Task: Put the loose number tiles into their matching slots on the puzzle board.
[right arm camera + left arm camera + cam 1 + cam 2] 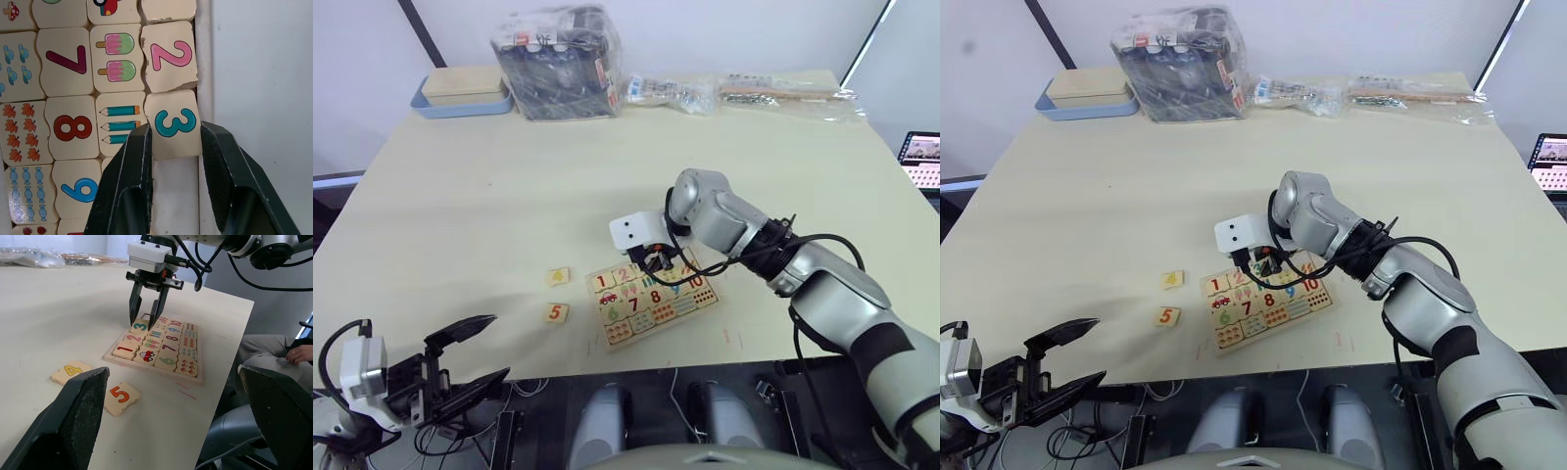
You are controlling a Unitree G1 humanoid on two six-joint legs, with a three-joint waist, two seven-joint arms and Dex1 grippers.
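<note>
The puzzle board (204, 58) lies near the table's front edge, right of centre, with tiles 1 and 2 seated in its number row. My right gripper (176, 128) points down onto that row. It is shut on the number 3 tile (172, 123), which rests flat beside the 2 tile (168, 56). An empty slot (176, 196) follows it in the row. Two loose number tiles lie on the table left of the board: the yellow 4 (558, 277) and the orange 5 (555, 313). My left gripper (470, 357) hangs open off the table's front left edge, holding nothing.
At the back left a pale box sits on a blue tray (460, 93), beside a plastic bag of dark items (558, 64). Clear packets (783, 90) line the far edge. A person's hand (298, 354) rests beyond the table's right side.
</note>
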